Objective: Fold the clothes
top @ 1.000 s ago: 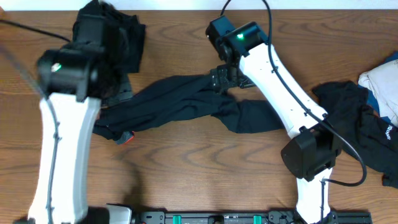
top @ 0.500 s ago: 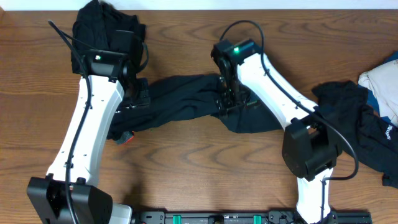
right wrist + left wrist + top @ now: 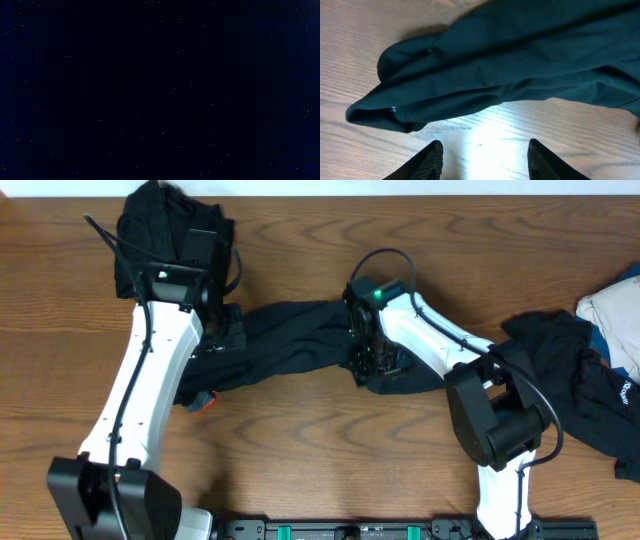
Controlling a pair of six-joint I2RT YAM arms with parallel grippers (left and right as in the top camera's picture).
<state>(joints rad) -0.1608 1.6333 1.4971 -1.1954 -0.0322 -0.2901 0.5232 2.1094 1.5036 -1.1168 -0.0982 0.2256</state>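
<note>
Of the clothes, a long black trouser-like piece (image 3: pixel 290 345) lies stretched across the middle of the table, with a coral-red band (image 3: pixel 205 402) showing at its left end. My left gripper (image 3: pixel 228 340) hovers at the piece's upper left edge. In the left wrist view this gripper (image 3: pixel 485 142) is open over bare wood, with a black fabric fold (image 3: pixel 510 55) just ahead of the fingertips (image 3: pixel 436 150) and nothing between them. My right gripper (image 3: pixel 372 362) is pressed down into the black fabric near its right end. The right wrist view is fully dark, so its jaws are hidden.
A black pile (image 3: pixel 165 230) sits at the back left behind my left arm. Another black garment (image 3: pixel 570 380) lies at the right, beside white and blue clothes (image 3: pixel 612 315) at the right edge. The table (image 3: pixel 330 450) is brown wood.
My left arm came down over the piece's left part. The right gripper moved from the piece's far edge toward the near side and sank into the fabric.
</note>
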